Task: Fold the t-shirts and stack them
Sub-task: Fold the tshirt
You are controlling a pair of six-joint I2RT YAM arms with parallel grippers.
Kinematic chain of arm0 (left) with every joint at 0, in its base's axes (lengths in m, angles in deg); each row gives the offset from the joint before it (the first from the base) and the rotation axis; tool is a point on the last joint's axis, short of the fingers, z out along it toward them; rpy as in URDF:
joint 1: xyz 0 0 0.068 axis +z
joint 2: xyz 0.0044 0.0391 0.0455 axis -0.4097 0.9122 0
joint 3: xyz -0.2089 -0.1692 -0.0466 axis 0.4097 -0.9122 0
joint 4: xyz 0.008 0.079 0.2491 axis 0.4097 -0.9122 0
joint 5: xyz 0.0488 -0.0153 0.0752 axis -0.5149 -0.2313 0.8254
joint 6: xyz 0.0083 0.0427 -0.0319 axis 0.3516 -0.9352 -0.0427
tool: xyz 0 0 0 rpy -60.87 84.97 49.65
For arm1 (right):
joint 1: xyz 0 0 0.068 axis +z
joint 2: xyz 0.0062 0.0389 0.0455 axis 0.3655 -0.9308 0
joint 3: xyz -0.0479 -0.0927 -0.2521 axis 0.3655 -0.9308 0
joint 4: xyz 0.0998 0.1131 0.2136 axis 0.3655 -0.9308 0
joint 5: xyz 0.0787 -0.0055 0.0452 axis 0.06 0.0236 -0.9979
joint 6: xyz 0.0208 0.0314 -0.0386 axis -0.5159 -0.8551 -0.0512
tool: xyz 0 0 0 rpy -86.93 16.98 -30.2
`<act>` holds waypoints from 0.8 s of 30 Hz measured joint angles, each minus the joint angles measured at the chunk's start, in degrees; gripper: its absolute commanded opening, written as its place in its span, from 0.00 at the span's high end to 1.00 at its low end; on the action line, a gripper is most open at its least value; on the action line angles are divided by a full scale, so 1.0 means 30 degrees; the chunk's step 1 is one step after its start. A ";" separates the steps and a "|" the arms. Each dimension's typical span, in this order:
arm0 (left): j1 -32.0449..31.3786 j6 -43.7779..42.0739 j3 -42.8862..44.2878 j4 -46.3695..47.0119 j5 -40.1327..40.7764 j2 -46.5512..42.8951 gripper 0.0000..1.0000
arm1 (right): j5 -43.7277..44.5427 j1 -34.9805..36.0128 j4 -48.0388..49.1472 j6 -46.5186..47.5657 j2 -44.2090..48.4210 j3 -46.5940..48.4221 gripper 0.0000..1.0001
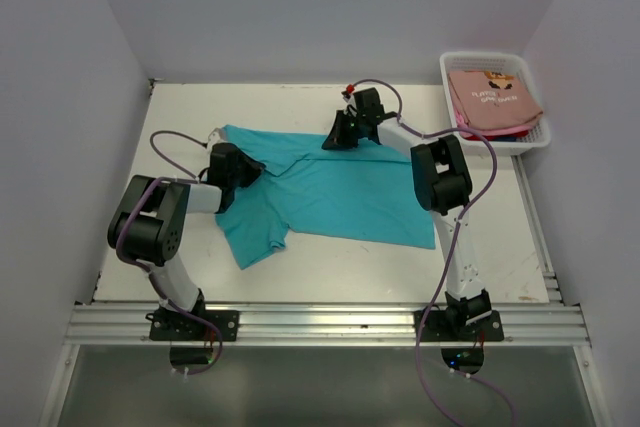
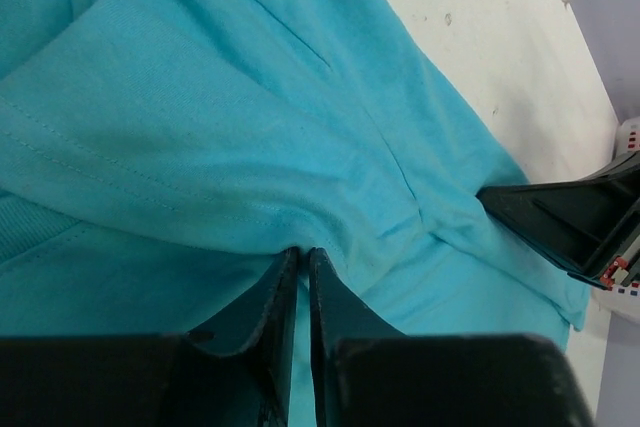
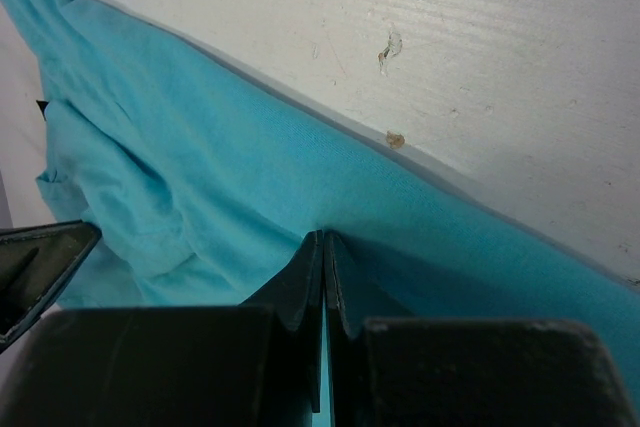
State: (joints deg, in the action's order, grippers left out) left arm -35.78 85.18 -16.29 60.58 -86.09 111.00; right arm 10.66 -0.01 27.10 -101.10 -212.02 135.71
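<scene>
A teal t-shirt [image 1: 340,192] lies spread across the middle of the white table, one sleeve pointing toward the near left. My left gripper [image 1: 246,169] sits at the shirt's left edge; in the left wrist view its fingers [image 2: 303,255] pinch a fold of teal cloth. My right gripper [image 1: 336,137] is at the shirt's far edge, and its fingers [image 3: 323,237] are pressed together on the teal hem. A salmon-pink t-shirt [image 1: 495,97] with dark print lies in the basket, with red and blue cloth edges beneath it.
The white plastic basket [image 1: 480,55] stands at the far right corner of the table [image 1: 480,237]. White walls close in the left, back and right sides. An aluminium rail [image 1: 320,322] with both arm bases runs along the near edge.
</scene>
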 measured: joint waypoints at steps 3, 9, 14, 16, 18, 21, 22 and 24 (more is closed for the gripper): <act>0.0015 -0.0095 0.0000 0.0284 -0.0226 0.0000 0.98 | -0.0007 0.0000 0.0000 0.0007 0.0000 0.0000 1.00; 0.0022 -0.0131 0.0000 0.0517 -0.0488 -0.0007 1.00 | -0.0015 -0.0007 0.0007 0.0007 -0.0007 0.0000 1.00; 0.0022 -0.0117 -0.0066 0.0189 -0.0641 -0.0444 1.00 | -0.0022 -0.0007 0.0015 0.0015 -0.0007 0.0000 1.00; 0.0022 -0.0109 -0.0197 -0.0138 -0.0634 -0.1158 1.00 | -0.0022 -0.0007 0.0022 0.0015 -0.0007 -0.0007 1.00; 0.0022 -0.0109 -0.0379 -0.0430 -0.0619 -0.2069 1.00 | -0.0080 -0.0022 0.0102 0.0007 -0.0007 -0.0051 1.00; 0.0022 -0.0109 -0.0510 -0.0801 -0.0554 -0.3264 1.00 | -0.0233 -0.0044 0.0277 0.0007 -0.0007 -0.0146 1.00; 0.0022 -0.0117 -0.0510 -0.0911 -0.0532 -0.3512 1.00 | -0.0284 -0.0051 0.0321 0.0007 -0.0007 -0.0175 1.00; 0.0029 -0.0117 -0.0510 -0.1129 -0.0488 -0.3796 1.00 | -0.0357 -0.0066 0.0408 0.0007 -0.0007 -0.0219 1.00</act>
State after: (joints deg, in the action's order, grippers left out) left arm -35.70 84.83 -17.82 57.20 -87.55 99.61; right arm 9.59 -0.21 28.33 -101.08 -212.04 135.05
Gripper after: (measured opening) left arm 0.008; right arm 0.008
